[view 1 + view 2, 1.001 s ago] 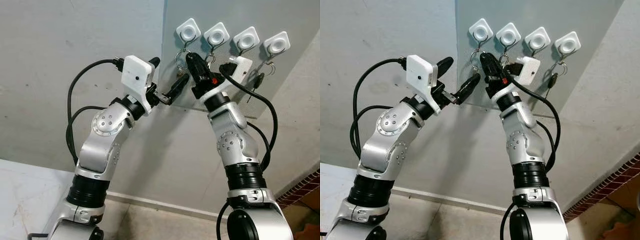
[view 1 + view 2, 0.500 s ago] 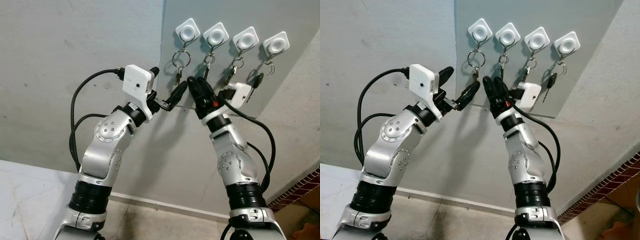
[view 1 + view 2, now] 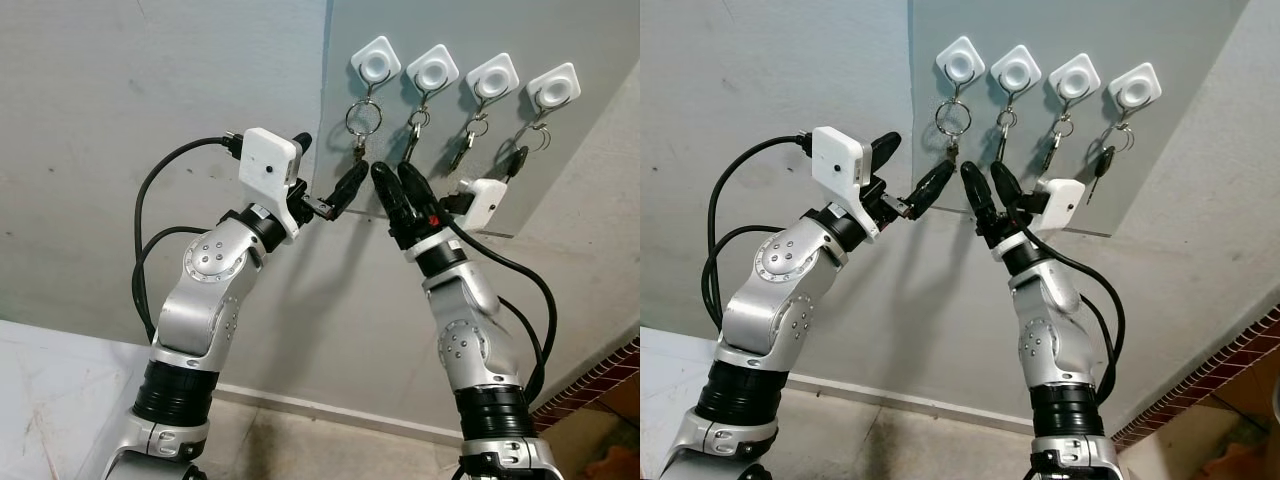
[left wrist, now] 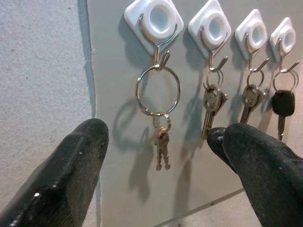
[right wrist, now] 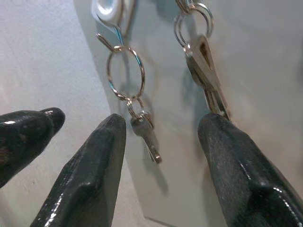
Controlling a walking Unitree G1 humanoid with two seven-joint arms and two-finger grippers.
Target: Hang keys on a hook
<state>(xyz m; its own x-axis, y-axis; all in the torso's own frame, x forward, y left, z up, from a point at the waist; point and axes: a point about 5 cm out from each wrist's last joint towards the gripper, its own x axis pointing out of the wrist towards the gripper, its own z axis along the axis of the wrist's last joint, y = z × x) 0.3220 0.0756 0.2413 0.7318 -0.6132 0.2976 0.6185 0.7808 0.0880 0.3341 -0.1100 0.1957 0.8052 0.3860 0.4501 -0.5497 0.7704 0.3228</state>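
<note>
silver keys (image 4: 161, 150) hang on leftmost hook (image 4: 158, 35), both pincers apart.

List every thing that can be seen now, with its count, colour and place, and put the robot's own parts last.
Hooks: four, white square bases with metal hooks, in a row on the grey panel.
Large key ring: one, silver, small keys below it, on the hook nearest the robot's left.
Silver keys: two sets, on the two middle hooks.
Black-headed key: one, on the last hook.
Left gripper: black fingers open, below the ring.
Right gripper: black fingers open, beside it.
</note>
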